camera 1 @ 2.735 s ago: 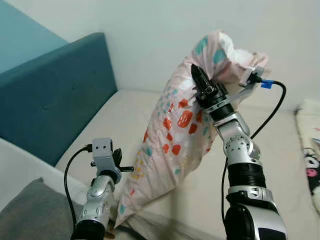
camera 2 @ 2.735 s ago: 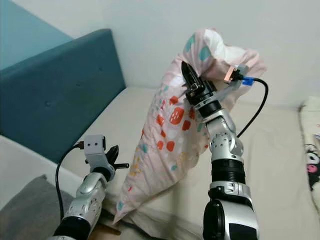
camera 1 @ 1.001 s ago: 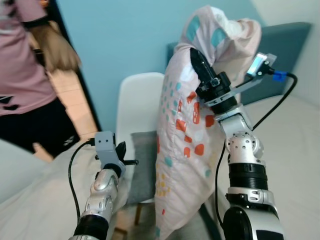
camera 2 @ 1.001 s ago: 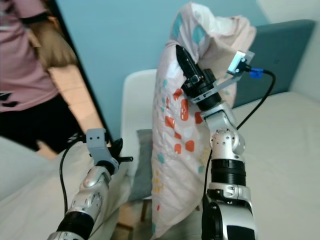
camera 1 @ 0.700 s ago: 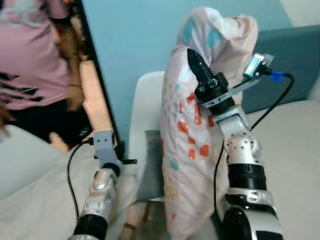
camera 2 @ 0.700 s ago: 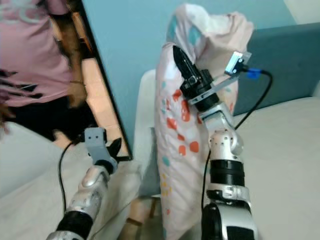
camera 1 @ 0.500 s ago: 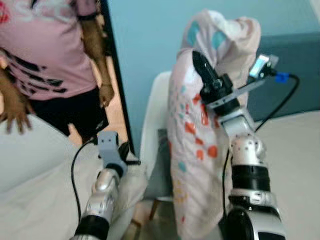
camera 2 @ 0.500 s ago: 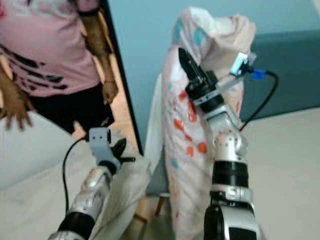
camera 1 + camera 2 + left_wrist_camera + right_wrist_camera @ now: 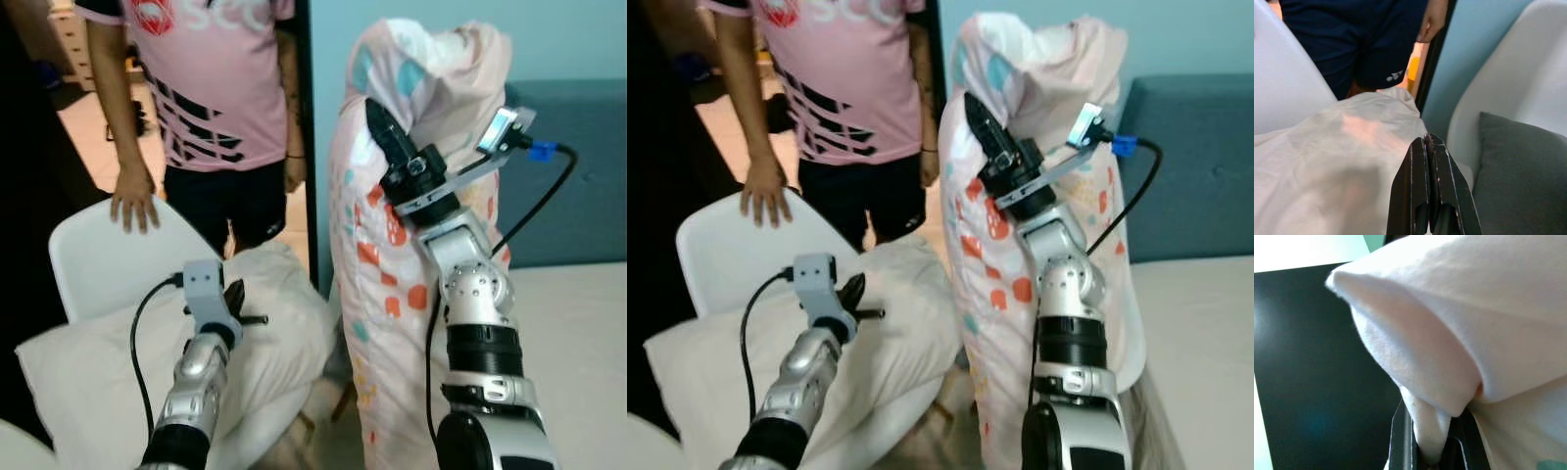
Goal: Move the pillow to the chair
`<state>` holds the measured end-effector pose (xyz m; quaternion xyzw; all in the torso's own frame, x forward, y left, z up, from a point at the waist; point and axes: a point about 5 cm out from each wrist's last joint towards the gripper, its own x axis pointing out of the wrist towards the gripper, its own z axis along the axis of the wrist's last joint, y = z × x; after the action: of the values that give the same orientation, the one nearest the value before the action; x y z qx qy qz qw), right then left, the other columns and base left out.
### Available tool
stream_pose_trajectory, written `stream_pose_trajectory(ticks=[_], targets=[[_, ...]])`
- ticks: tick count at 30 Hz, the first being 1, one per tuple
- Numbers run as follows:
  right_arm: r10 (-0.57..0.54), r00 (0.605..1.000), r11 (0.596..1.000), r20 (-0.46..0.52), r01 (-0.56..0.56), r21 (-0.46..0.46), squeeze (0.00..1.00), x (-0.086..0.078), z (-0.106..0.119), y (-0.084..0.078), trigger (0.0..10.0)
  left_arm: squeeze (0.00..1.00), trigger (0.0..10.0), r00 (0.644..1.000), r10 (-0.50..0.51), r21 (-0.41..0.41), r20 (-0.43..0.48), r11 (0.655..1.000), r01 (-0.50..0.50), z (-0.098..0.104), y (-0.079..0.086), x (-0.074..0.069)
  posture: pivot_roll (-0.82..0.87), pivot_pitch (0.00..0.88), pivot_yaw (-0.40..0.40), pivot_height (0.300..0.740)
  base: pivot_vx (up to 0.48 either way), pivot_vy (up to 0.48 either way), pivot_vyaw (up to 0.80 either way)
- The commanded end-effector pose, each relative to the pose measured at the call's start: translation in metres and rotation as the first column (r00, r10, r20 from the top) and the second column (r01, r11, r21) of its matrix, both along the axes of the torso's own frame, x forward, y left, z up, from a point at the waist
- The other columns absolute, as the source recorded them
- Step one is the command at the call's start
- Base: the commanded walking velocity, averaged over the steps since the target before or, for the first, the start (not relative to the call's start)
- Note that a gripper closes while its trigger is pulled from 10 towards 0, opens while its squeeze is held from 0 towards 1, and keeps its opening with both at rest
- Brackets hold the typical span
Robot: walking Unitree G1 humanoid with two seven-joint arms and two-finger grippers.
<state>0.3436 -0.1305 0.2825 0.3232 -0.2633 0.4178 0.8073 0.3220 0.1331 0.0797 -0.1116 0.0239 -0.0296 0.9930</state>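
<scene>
The pillow [image 9: 372,294], pale pink with orange and teal spots, hangs upright from my raised right gripper [image 9: 377,116], which is shut on its upper part. In the right wrist view a fold of the pillow [image 9: 1449,308] is pinched between the fingers. My left gripper [image 9: 240,305] is held low and shut on nothing, its fingers [image 9: 1428,147] pressed together. It hovers over a white pillow [image 9: 274,333] lying on a white chair [image 9: 98,255] at the left. A second white chair [image 9: 1518,73] with a grey cushion [image 9: 1518,166] stands ahead of that gripper.
A person in a pink shirt [image 9: 216,78] stands behind the left chair with a hand [image 9: 132,206] on its back. A dark doorframe [image 9: 302,127] and a blue wall are behind. The teal headboard [image 9: 578,176] and the bed [image 9: 588,333] lie at the right.
The whole view has swung left, from the bed to the chairs and the person. The pillow stays raised in my right gripper. The left gripper stays shut.
</scene>
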Motion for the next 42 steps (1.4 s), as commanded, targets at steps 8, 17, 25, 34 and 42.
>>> stream_pose_trajectory(ticks=[8, 17, 25, 34, 42], targets=[[0.087, 0.963, 0.986, 0.257, -0.12, 0.117, 0.0, -0.026, 0.064, 0.004, 10.0, 0.0, 10.0, 1.0, 0.012, 0.006, 0.002, 1.0, -0.012, 0.002, 0.007, 0.0, 0.09, 0.0, 0.028, 0.74, 0.0, 0.0, 0.8], [0.159, 0.934, 0.978, 0.319, -0.193, 0.076, 0.0, -0.038, 0.075, 0.012, 10.0, 0.0, 10.0, 1.0, 0.004, -0.002, 0.005, 1.0, -0.004, 0.002, 0.002, 0.0, 0.09, 0.0, 0.022, 0.74, 0.0, 0.0, 0.8], [0.214, 0.928, 0.97, 0.305, -0.239, 0.046, 0.0, -0.043, 0.07, 0.02, 10.0, 0.0, 10.0, 1.0, 0.004, -0.007, 0.009, 1.0, -0.004, 0.002, 0.003, -0.001, 0.09, 0.0, 0.018, 0.74, 0.0, 0.0, 0.8], [0.269, 0.926, 0.961, 0.264, -0.275, -0.015, 0.0, -0.043, 0.057, 0.04, 10.0, 0.0, 10.0, 0.998, 0.037, 0.012, 0.049, 0.999, -0.037, 0.012, 0.009, 0.003, 0.1, 0.0, 0.014, 0.74, 0.0, 0.0, 0.8], [0.287, 0.928, 0.958, 0.239, -0.283, -0.051, 0.0, -0.044, 0.049, 0.047, 10.0, 0.0, 10.0, 0.997, 0.046, 0.026, 0.069, 0.999, -0.048, 0.016, 0.011, 0.003, 0.1, 0.0, 0.013, 0.74, 0.0, 0.0, 0.8]])
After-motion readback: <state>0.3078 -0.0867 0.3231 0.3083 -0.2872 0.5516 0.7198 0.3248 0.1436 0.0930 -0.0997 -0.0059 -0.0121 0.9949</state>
